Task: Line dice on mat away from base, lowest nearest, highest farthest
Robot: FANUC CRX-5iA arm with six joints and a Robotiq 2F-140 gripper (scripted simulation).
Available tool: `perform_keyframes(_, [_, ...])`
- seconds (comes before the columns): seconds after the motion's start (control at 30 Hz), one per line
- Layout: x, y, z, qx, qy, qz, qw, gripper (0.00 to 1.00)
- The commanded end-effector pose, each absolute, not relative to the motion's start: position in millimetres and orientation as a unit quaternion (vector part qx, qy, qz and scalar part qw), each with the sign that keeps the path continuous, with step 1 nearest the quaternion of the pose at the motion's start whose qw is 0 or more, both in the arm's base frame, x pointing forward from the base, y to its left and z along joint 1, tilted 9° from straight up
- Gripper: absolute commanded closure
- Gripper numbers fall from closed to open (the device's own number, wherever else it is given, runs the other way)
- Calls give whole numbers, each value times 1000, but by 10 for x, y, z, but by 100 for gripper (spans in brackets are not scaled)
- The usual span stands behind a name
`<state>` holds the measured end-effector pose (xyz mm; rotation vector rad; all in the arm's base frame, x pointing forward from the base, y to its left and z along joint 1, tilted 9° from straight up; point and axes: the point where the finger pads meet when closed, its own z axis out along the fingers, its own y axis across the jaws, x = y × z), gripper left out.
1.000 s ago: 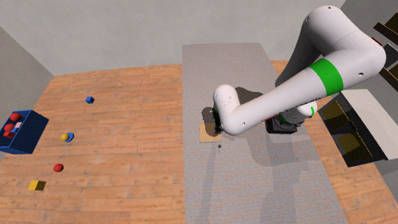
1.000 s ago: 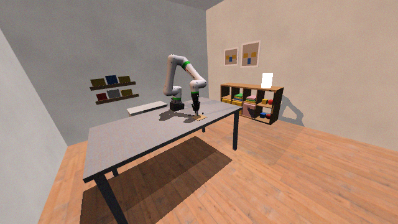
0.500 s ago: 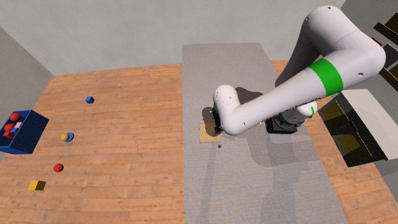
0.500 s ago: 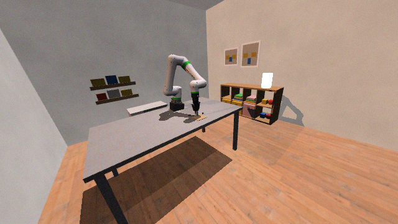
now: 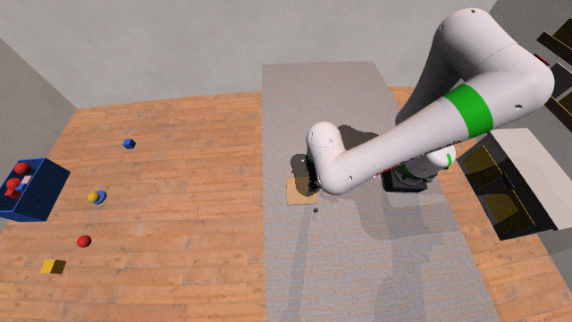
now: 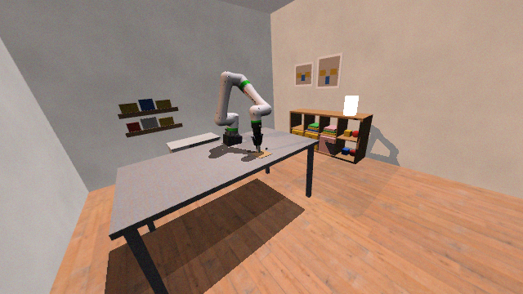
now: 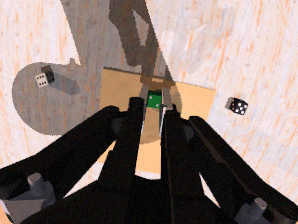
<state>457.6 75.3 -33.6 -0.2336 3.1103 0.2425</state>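
Note:
A green die (image 7: 154, 99) is held between the fingertips of my gripper (image 7: 154, 97) (image 6: 259, 151), which is shut on it. They are over the tan mat (image 7: 192, 102) (image 5: 292, 198) (image 6: 265, 154), near its upper edge in the wrist view. Whether the die touches the mat I cannot tell. A black die (image 7: 239, 106) (image 5: 315, 209) (image 6: 266, 149) with white pips, several on its top, lies on the table beside the mat. A white die (image 7: 41, 79) with dark pips lies off the mat's other side, in shadow; it shows as a small pale speck in the top view. The mat looks flat.
The table (image 5: 313, 277) (image 6: 184, 175) carries the robot's base (image 5: 404, 181) (image 6: 232, 139) behind the mat. The table's front edge runs close past the mat in the top view. A blue box (image 5: 40, 192) and toys are on the floor, away from the table.

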Motion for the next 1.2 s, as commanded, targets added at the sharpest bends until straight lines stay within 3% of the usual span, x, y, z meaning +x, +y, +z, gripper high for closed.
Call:
perform_keyframes(0.0, [4578,753,-335,-75,994,77,7,93])
perform_keyframes(1.17, [4578,759,-373,-75,994,77,7,93])
